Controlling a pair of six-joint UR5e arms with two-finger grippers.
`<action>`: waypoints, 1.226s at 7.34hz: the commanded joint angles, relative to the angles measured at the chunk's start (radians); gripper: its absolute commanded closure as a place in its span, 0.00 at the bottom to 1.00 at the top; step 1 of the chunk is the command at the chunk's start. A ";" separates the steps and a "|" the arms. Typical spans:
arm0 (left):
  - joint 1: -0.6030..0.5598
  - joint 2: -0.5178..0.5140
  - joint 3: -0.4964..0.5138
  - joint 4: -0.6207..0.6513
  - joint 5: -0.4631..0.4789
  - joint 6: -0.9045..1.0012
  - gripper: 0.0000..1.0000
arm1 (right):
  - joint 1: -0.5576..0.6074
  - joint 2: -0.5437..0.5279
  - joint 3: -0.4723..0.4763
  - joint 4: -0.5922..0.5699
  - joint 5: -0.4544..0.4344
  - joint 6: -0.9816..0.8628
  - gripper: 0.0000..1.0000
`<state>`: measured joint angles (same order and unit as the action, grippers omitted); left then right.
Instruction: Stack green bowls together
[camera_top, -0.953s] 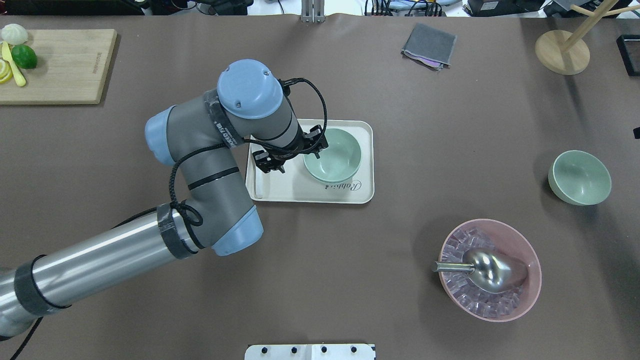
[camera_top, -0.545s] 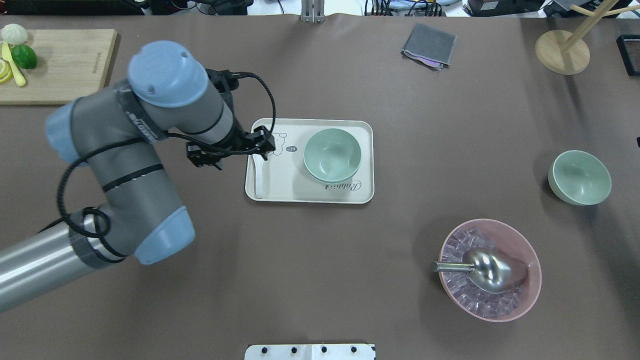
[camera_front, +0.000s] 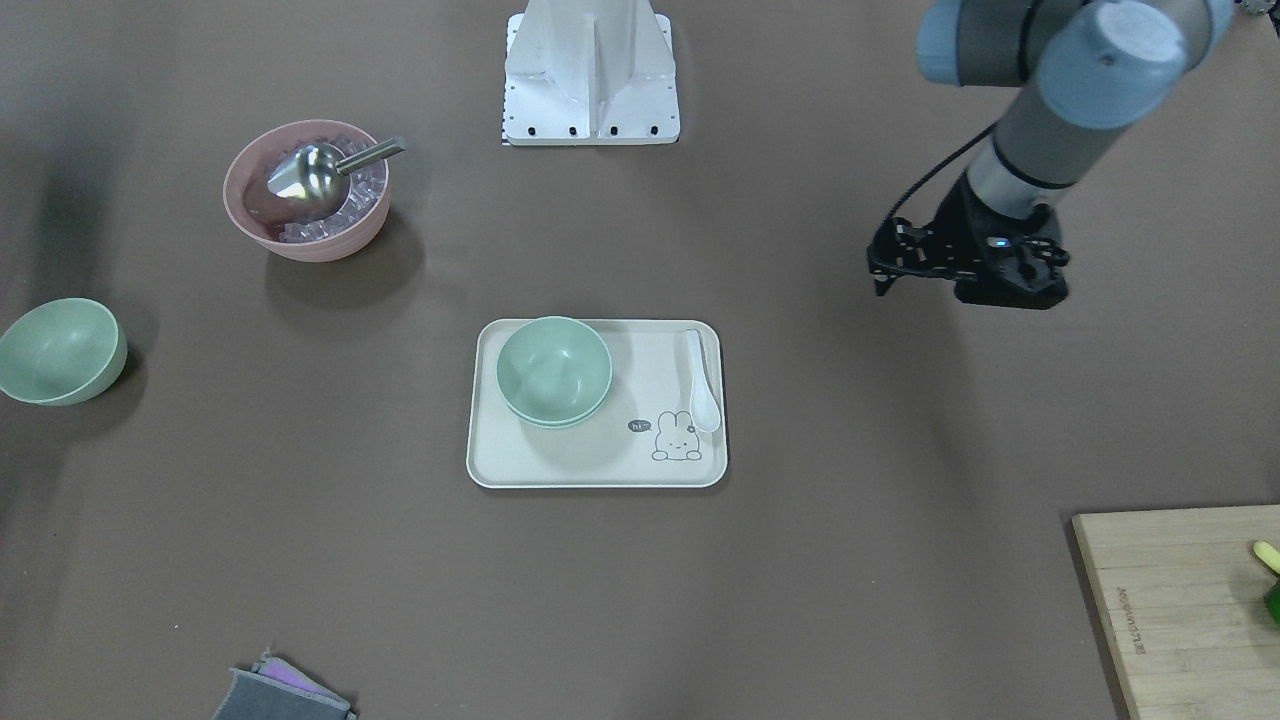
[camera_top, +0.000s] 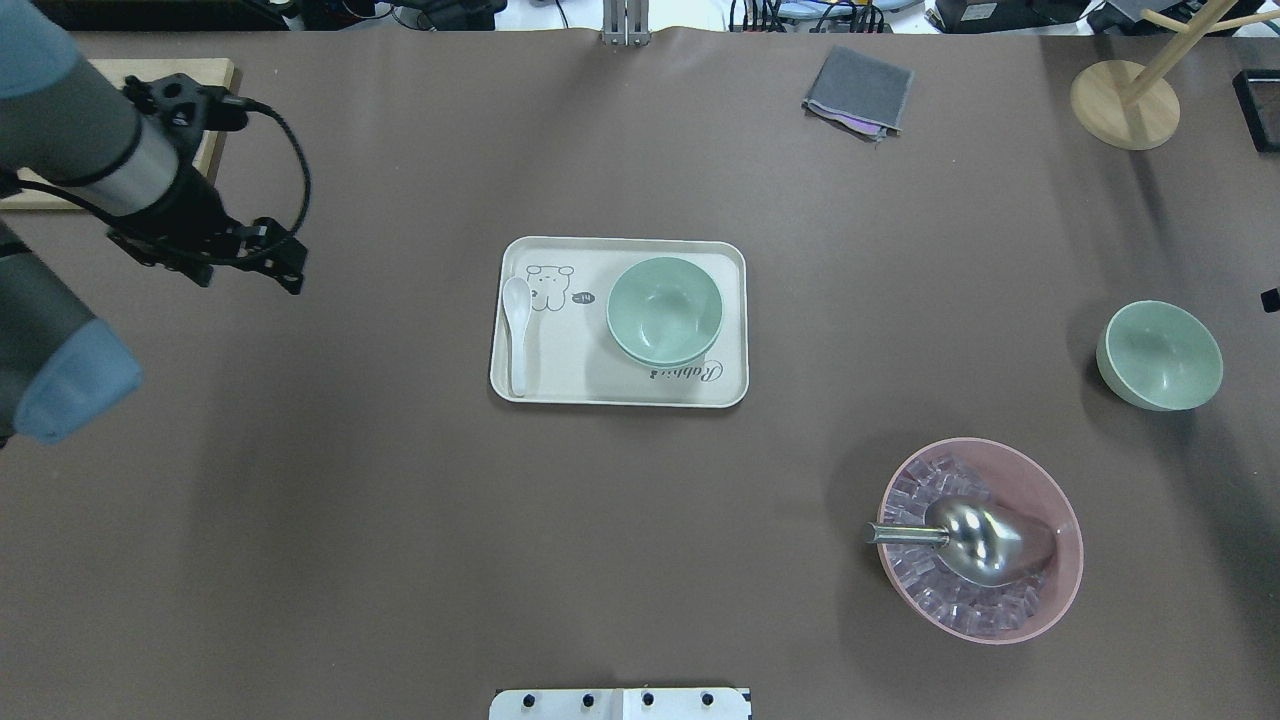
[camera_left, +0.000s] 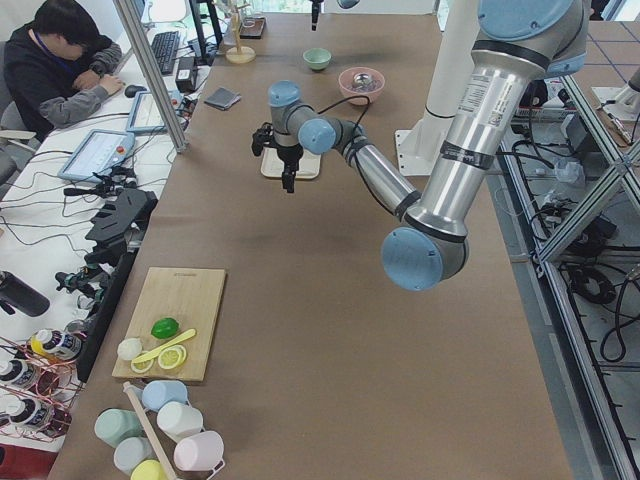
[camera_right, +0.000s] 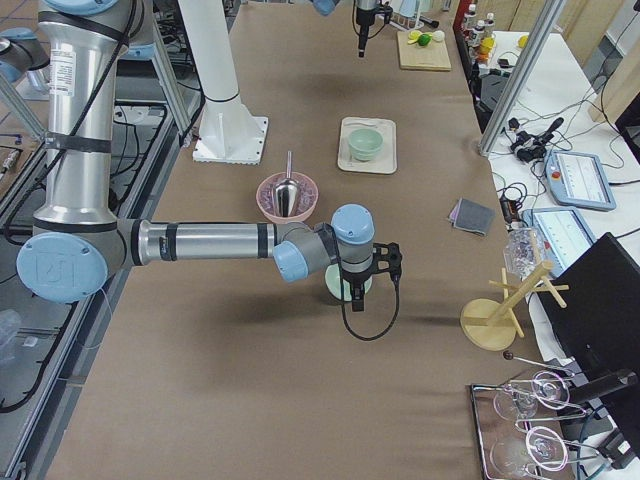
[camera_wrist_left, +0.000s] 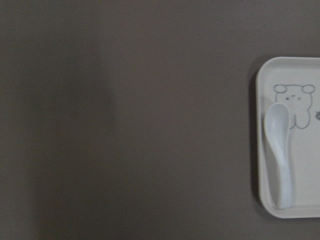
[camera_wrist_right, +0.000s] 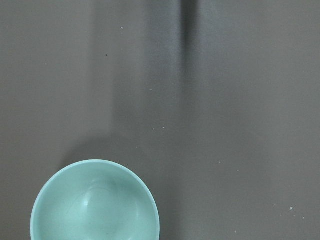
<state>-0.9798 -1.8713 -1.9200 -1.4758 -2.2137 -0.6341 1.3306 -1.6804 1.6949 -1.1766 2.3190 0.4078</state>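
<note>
Two green bowls (camera_top: 664, 310) sit nested on the cream tray (camera_top: 620, 390), also in the front view (camera_front: 553, 372). The third green bowl (camera_top: 1160, 355) stands alone at the far right, seen too in the front view (camera_front: 60, 350) and the right wrist view (camera_wrist_right: 95, 202). My left gripper (camera_top: 285, 262) hangs open and empty well left of the tray, also in the front view (camera_front: 884, 270). My right gripper (camera_right: 355, 300) hovers over the lone bowl; it shows only in the side views, and it is open.
A pink bowl (camera_top: 980, 540) with ice and a metal scoop stands front right. A white spoon (camera_top: 517, 330) lies on the tray's left side. A cutting board (camera_front: 1180, 610), a grey cloth (camera_top: 858, 92) and a wooden stand (camera_top: 1125, 103) lie along the far side.
My left gripper has let go of the top bowl on the tray and swung far left, away from the tray. The bowls have not moved.
</note>
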 joint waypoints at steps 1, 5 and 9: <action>-0.155 0.133 0.010 0.000 -0.055 0.320 0.02 | -0.052 0.010 -0.001 -0.002 -0.042 0.002 0.00; -0.195 0.172 0.024 0.000 -0.060 0.369 0.02 | -0.120 0.025 -0.027 0.002 -0.081 0.052 0.00; -0.278 0.185 0.081 0.002 -0.061 0.533 0.02 | -0.160 0.022 -0.178 0.273 -0.122 0.181 0.03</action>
<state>-1.2487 -1.6872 -1.8441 -1.4743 -2.2748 -0.1165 1.1794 -1.6580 1.5503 -0.9572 2.2025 0.5613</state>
